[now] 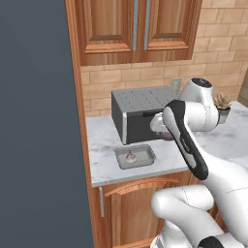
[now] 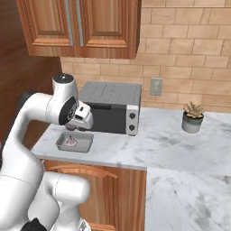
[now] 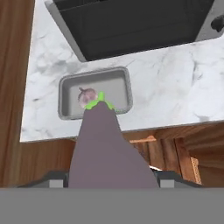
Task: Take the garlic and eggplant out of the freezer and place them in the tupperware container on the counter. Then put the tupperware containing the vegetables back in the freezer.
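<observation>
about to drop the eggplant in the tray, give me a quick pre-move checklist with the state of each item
1. Eggplant held in the pincer: ok, it sticks out from between the fingers.
2. Garlic already in the tupperware container: ok.
3. Free room in the container beside the garlic: ok, the floor on one side is bare.
4. Eggplant tip lined up over the container: ok in the hand view; height above it cannot tell.
5. Container fully on the counter, near the front edge: ok.
6. Toaster oven clear of the drop: ok, behind the container.
</observation>
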Robot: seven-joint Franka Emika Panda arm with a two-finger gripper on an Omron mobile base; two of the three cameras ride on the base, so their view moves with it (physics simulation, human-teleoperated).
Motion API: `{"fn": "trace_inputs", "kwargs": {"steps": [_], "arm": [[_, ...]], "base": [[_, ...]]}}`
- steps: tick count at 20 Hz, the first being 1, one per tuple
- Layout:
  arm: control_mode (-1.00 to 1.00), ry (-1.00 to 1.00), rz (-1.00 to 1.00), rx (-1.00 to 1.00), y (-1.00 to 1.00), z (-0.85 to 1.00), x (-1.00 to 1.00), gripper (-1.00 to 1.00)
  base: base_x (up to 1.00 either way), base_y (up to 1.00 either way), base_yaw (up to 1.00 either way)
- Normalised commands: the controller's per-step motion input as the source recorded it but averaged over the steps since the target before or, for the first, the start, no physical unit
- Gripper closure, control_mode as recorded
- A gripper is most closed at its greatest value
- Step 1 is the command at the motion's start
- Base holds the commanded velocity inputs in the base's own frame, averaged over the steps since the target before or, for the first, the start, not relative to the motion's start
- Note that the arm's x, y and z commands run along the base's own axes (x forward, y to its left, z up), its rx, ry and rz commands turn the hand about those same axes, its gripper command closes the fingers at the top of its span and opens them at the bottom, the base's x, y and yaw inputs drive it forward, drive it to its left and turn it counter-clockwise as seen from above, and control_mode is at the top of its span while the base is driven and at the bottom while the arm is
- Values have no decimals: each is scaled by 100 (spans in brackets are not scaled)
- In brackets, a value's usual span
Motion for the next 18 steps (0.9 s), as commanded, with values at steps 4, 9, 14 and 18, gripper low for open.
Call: {"fn": "trace_inputs", "kwargs": {"steps": [4, 9, 14, 18], "arm": [[-100, 5, 7, 0, 25, -95, 95, 100], [-100, 9, 5, 0, 28, -79, 86, 100], [-100, 12, 3, 0, 34, -56, 70, 100], [-100, 4, 0, 0, 13, -49, 58, 100]], "base": [[0, 0, 0], [0, 0, 0], [0, 0, 0], [0, 0, 0]]}}
